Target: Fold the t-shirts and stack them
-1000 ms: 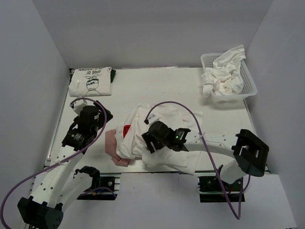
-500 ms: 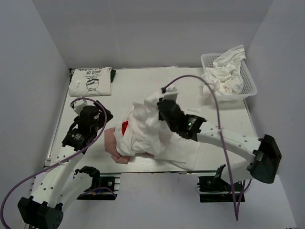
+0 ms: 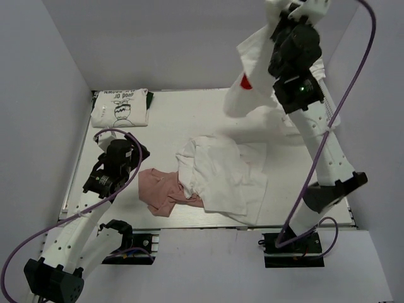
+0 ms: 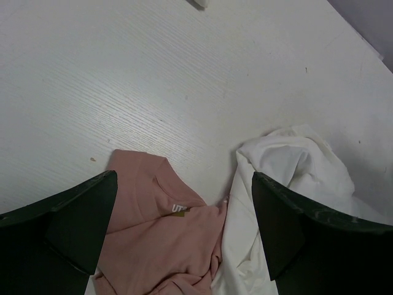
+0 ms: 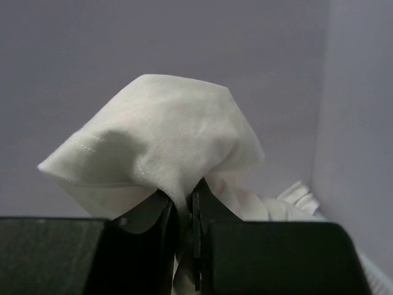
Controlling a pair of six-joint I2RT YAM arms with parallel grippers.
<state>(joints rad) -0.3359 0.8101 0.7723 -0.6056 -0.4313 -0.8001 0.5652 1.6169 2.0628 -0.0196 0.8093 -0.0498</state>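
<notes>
White printed t-shirt (image 3: 120, 108), folded, lies in the far left corner of the bench (image 3: 170, 120). Near the left edge the left tool (image 4: 183, 203) hangs wide open and empty above a crumpled pink t-shirt (image 3: 161, 190), which touches a spread plain white t-shirt (image 3: 227, 180) mid-bench. High over the far right, the right tool (image 5: 184, 206) is clamped on a red-marked white t-shirt (image 3: 252, 69) hanging clear of the bench.

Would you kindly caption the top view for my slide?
Right gripper holds a white t-shirt aloft; pink t-shirt lies on the table.
</notes>
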